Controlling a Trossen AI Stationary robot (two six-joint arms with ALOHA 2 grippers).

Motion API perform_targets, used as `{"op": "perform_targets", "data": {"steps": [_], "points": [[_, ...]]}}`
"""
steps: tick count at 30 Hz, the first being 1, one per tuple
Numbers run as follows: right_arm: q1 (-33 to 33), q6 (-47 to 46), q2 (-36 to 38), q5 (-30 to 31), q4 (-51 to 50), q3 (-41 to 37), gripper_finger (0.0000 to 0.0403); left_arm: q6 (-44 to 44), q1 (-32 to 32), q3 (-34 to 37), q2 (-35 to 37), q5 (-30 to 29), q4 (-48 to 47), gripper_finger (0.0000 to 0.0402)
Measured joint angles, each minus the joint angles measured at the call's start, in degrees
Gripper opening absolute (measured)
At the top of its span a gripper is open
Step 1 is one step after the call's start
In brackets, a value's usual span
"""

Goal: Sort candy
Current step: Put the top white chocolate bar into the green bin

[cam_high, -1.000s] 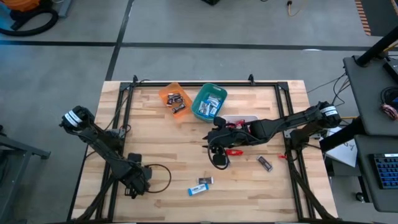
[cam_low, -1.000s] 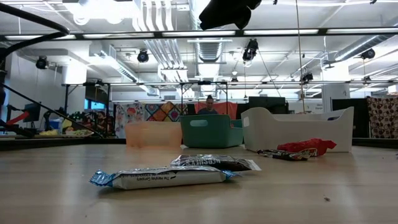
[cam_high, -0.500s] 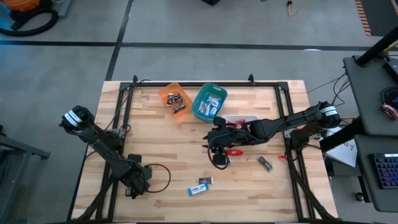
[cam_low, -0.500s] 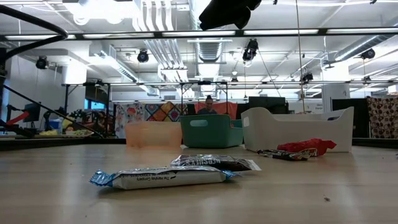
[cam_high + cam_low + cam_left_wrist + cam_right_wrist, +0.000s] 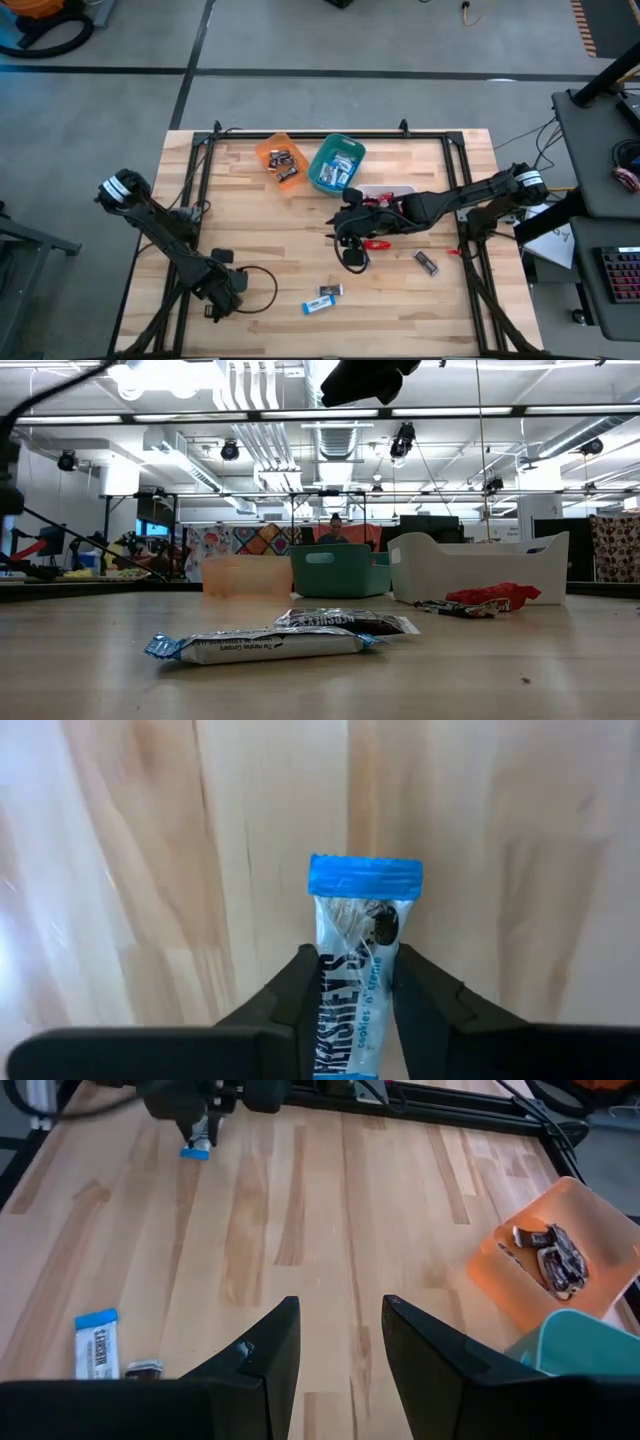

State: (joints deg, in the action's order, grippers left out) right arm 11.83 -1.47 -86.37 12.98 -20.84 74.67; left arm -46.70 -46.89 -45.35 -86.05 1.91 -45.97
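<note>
Left wrist view: left gripper pinches blue candy by its sides, for lifting; right gripper gapes empty over table.

Readable on the blue-and-white candy bar between the left claw's fingers: "HERSHEY'S" and "cookies 'n' creme". Printed along the blue-and-white bar lying nearest on the surface in the low view: small lettering, too fine to make out. Dark bar just behind it: pale lettering, also unreadable. Blue-and-white bar at lower left in the right wrist view: "HERSHEY'S".
</note>
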Motion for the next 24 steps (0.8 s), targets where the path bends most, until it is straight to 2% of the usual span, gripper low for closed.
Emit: {"op": "perform_targets", "data": {"steps": [6,13,18,24], "points": [[1.1,0.2,0.0,-0.1,1.5,-1.5,0.0134,6.3,0.6,-3.6,3.4,-11.3,-0.2,0.0079],[2.0,2.4,0.0,-1.0,18.3,-9.9,0.0134,17.6,4.1,-6.2,11.2,-30.3,3.1,0.0079],[2.2,5.6,0.0,-0.9,33.5,-17.1,0.0134,32.9,7.4,-5.9,16.7,-37.4,17.0,0.0079],[2.5,7.6,0.0,-1.0,49.8,-23.4,0.0134,50.7,11.6,-1.9,19.8,-37.4,38.7,0.0080]]}}
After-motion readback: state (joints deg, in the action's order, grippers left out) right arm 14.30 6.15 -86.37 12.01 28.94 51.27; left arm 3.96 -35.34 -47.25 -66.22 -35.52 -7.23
